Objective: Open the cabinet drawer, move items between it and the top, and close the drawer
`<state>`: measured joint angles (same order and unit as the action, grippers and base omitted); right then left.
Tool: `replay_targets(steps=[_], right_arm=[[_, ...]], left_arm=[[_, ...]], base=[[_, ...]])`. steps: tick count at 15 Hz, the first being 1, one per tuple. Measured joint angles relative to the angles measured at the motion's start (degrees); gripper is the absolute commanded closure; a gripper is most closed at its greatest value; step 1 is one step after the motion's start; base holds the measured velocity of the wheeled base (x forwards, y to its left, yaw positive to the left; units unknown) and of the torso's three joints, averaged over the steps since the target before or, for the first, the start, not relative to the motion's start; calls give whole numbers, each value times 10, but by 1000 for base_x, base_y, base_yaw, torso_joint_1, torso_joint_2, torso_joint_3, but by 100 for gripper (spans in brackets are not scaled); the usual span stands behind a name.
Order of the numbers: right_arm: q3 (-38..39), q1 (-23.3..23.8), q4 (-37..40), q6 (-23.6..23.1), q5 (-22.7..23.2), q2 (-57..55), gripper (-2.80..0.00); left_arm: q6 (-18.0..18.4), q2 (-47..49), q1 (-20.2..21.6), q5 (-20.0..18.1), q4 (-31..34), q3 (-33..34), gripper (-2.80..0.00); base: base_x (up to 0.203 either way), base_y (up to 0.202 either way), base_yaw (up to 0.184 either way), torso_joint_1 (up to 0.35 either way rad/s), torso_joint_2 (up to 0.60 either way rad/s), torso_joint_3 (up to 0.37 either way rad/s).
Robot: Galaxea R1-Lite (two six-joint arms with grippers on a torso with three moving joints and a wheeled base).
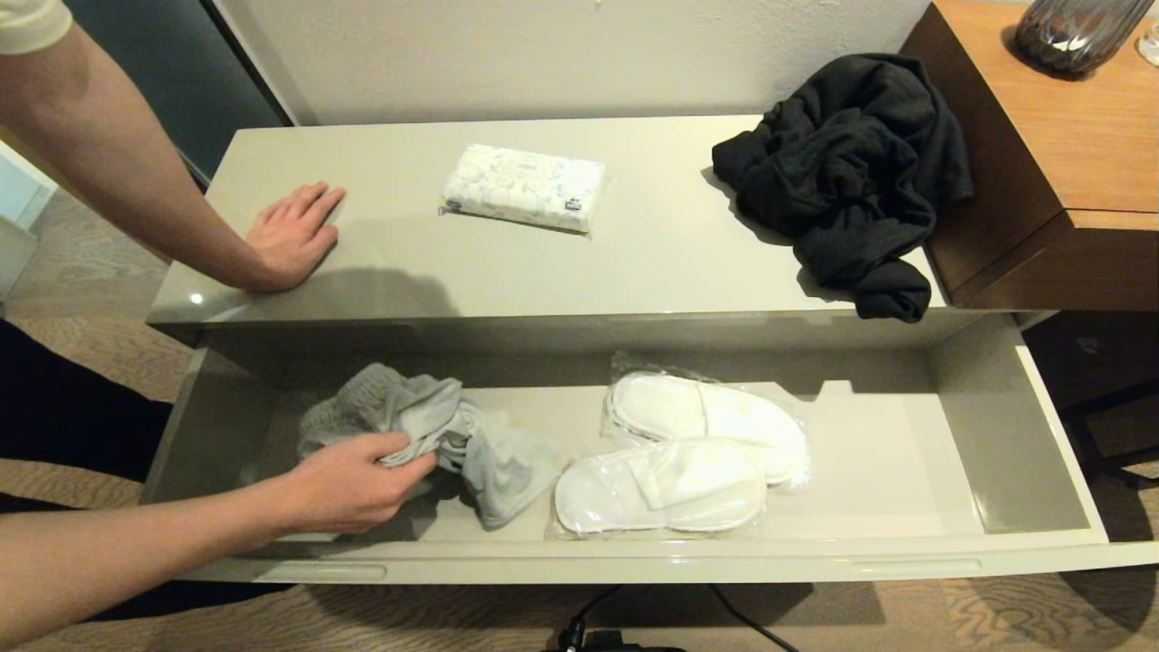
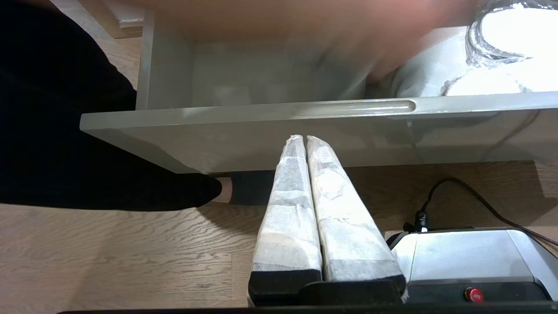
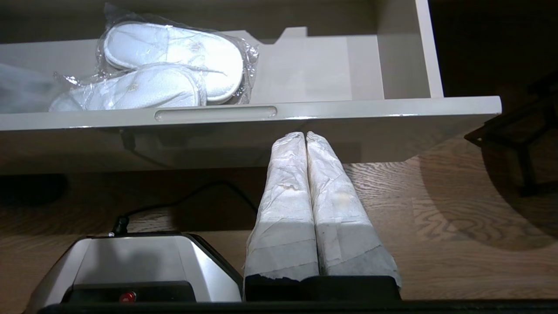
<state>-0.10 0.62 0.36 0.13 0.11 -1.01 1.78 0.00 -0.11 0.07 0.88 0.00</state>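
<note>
The cream-beige cabinet drawer point(image 1: 1041, 453) stands pulled wide open under the top point(image 1: 652, 244). Inside it a person's hand point(image 1: 349, 480) grips the light grey garment point(image 1: 471, 439) at the left. The white slippers in clear sleeves point(image 1: 688, 453) lie in the drawer's middle and also show in the right wrist view, slippers point(image 3: 165, 65). The black garment point(image 1: 842, 172) is heaped on the top's right end. My left gripper point(image 2: 304, 138) and right gripper point(image 3: 305, 135) hang shut and empty below the drawer front point(image 2: 261, 131), out of the head view.
A tissue pack point(image 1: 523, 186) lies mid-top; the person's other hand point(image 1: 290, 235) rests flat on the top's left end. A taller brown wood unit point(image 1: 1068, 154) with a dark vase point(image 1: 1073, 32) stands at the right. The robot base point(image 2: 471, 257) and a cable are on the wood floor.
</note>
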Motion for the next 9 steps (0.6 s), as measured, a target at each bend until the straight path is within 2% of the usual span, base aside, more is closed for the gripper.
replay_targets(steps=[9], right_arm=[[1,0,-3,15,-1,0,0]], left_arm=[[0,0,0,0,0,0,0]], base=[[0,0,0,0,0,0]])
